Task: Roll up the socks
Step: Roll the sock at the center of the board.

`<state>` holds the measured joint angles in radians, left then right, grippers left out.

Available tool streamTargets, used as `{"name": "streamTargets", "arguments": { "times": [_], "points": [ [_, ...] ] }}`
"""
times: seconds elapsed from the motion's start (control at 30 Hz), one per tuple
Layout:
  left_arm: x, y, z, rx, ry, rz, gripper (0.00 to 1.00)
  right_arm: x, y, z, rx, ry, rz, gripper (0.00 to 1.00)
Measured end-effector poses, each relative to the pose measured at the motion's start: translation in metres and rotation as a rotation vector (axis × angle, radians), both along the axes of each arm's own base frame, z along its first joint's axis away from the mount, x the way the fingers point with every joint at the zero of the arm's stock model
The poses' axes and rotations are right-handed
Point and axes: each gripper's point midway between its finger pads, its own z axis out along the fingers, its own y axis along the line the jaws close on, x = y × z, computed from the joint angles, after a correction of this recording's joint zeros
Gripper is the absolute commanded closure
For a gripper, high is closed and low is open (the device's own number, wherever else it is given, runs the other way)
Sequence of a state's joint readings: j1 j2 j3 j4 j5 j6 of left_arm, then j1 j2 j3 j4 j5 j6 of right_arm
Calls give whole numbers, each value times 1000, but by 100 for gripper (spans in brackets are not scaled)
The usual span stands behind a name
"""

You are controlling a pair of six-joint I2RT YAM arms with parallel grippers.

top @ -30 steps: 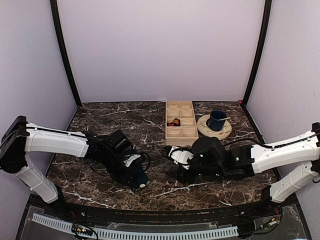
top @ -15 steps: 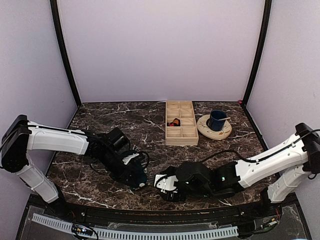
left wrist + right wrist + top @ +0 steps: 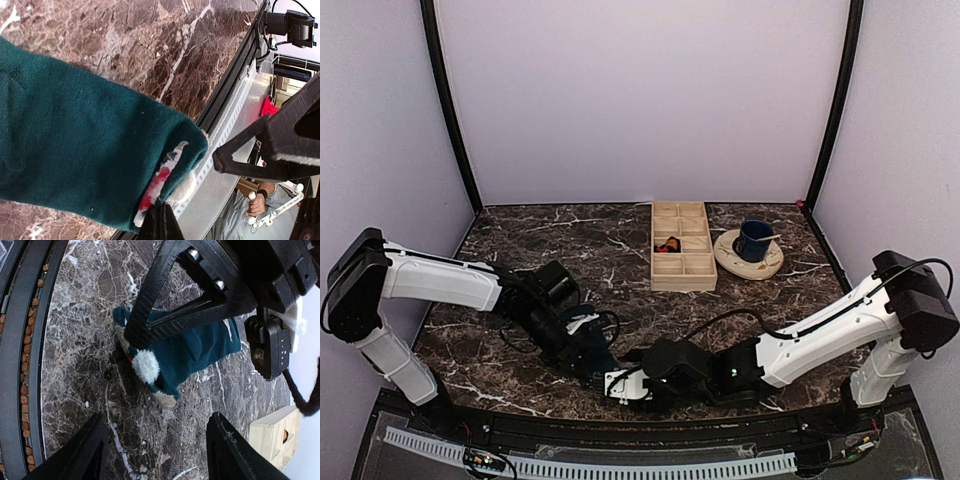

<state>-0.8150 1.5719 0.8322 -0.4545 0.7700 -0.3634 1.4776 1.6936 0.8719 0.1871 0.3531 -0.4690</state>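
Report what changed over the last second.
The right gripper swept from mid-table toward the near edge and leftward, and now sits open, facing the teal sock. The left gripper, still shut on that sock, barely moved. The mug and wooden tray have not moved.

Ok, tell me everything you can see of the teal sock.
The teal sock is soft dark-green knit, bunched into a thick fold, lying on the marble table by its front edge. The jaws of the left gripper are shut on its end, where red, black and white patterned fabric peeks out.
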Motion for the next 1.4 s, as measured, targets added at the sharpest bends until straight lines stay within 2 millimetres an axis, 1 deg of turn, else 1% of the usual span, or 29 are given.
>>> {"name": "streamTargets", "arguments": {
  "times": [0.07, 0.17, 0.4, 0.5, 0.63, 0.77, 1.0, 1.27, 1.4],
  "points": [
    [-1, 0, -1, -3, 5, -5, 100, 0, 4, -3, -12, -14, 12, 42],
    [-3, 0, 0, -11, 10, -13, 100, 1, 10, -6, -26, -34, 30, 51],
    [-4, 0, -1, -21, 20, -22, 100, -1, 21, -13, -56, -62, 74, 67],
    [-5, 2, -2, -23, 25, -27, 100, -1, 23, -16, -64, -63, 85, 71],
    [-5, 3, -3, -26, 30, -27, 100, 0, 23, -18, -73, -60, 92, 72],
    [-5, 3, -2, -33, 32, -30, 100, 4, 24, -19, -76, -55, 92, 72],
    [-6, 3, -1, -45, 34, -38, 100, 12, 21, -23, -90, -54, 83, 72],
    [-8, 4, -2, -45, 46, -45, 100, 15, 18, -33, -121, -32, 89, 83],
    [-8, 4, -3, -41, 50, -47, 100, 13, 21, -32, -121, -20, 99, 94]
  ]
}}
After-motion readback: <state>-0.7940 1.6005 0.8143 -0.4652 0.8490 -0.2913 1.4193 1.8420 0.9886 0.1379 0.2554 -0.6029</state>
